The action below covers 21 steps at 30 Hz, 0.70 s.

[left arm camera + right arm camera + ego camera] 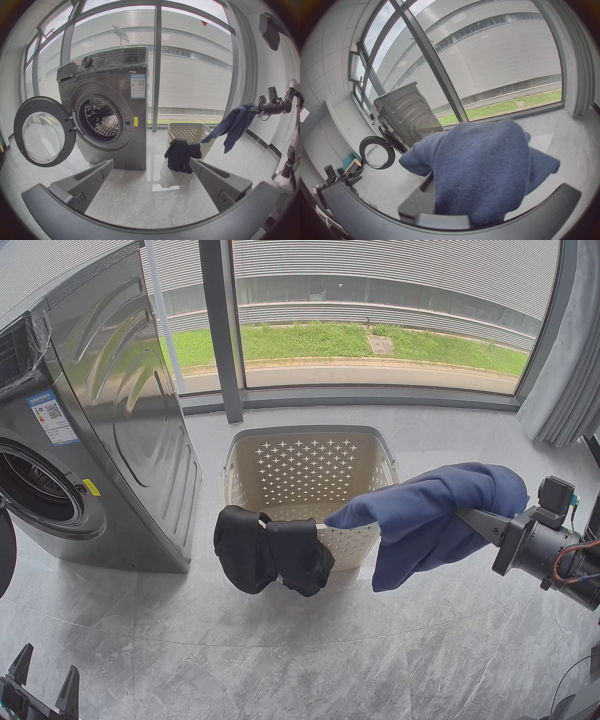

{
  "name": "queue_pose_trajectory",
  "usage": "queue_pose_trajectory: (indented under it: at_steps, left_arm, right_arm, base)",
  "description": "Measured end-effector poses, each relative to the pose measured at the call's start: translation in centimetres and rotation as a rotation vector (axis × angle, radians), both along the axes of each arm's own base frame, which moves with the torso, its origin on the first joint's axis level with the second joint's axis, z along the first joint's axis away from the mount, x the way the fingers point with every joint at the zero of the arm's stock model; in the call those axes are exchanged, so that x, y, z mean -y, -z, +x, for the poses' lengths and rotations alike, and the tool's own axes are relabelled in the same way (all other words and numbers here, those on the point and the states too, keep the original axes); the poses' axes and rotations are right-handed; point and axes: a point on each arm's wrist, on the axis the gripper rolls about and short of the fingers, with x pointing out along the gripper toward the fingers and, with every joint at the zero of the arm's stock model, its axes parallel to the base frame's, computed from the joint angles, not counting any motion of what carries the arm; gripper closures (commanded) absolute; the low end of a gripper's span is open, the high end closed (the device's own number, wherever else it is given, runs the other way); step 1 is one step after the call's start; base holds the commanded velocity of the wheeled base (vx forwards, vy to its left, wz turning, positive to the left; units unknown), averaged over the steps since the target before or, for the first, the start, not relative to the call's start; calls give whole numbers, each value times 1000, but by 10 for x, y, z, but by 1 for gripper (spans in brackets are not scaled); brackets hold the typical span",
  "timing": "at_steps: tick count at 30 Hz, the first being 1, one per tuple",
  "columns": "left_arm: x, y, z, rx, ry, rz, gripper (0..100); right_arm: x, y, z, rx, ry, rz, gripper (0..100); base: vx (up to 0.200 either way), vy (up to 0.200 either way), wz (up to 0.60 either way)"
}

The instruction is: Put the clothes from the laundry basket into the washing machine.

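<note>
A cream laundry basket [306, 430] stands on the floor in front of the window. A black garment [272, 555] hangs over its near rim. My right gripper [470, 519] is shut on a blue garment [431, 515], held in the air over the basket's right side, with one end trailing onto the rim. In the right wrist view the blue garment [484, 168] drapes over the fingers [420, 198]. The washing machine [106, 427] stands at the left, its door [43, 131] swung open and the drum [100, 117] showing. My left gripper [150, 165] is open and low, facing the machine and the basket [187, 131].
Grey stone floor lies between me and the basket. Large window panes with a dark post [222, 334] are behind it. A grey curtain [565, 377] hangs at the far right. The open door [377, 152] sticks out from the machine's front.
</note>
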Motion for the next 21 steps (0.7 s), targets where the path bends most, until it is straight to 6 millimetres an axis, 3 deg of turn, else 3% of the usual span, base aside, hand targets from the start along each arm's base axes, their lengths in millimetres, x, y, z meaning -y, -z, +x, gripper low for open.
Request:
queue_pose_trajectory:
  at_steps: [21]
  left_arm:
    - [0,0,0,1,0,0,0]
  right_arm:
    - [3,-4,1,6,33,21,100]
  base:
    - [0,200,0]
